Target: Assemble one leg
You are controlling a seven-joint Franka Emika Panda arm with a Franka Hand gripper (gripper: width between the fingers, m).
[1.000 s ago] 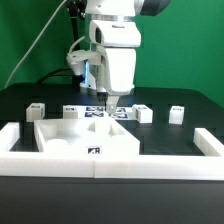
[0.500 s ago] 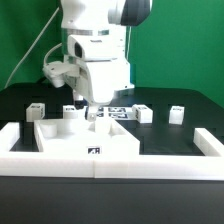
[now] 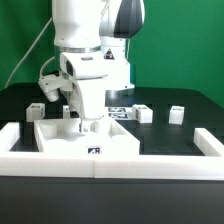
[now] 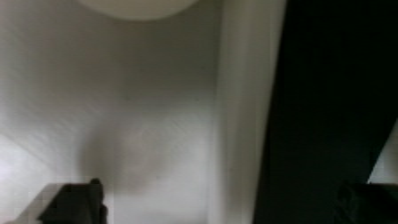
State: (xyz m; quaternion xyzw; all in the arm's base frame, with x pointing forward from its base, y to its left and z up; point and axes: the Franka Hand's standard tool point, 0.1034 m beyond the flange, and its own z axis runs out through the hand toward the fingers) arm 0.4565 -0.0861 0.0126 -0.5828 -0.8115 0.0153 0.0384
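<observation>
Centrally in the exterior view, a white Panda arm (image 3: 88,55) is seen reaching straight down over a large white square tray-like part (image 3: 60,148), which lies on a black surface (image 3: 170,132). The lower end of the arm is placed low over the middle of the tray's back wall, towards the exterior view's left. A small black-and-white tag is carried on the tray's front wall.

Four small white legs are seen standing upright on the surface behind the tray, each with a tag on one face. The leftmost leg (image 3: 37,111) is set beyond the tray's left corner. The second leg (image 3: 143,113) from the right is set just beside the marker board (image 3: 118,110). The rightmost leg (image 3: 177,114) is well apart, towards the exterior view's right. None of them is touched by the arm. The fourth leg is partly hidden behind the arm.

A low white frame (image 3: 160,163) is laid along the front and sides of the surface, and a green backdrop (image 3: 190,40) is hung behind.

From the wrist view, blurred, the two dark fingers (image 4: 71,203) are shown spread wide and released, with the tray's wall and dark surface between them. A round pale recess (image 4: 139,6) and a dark strip of surface are also shown.
</observation>
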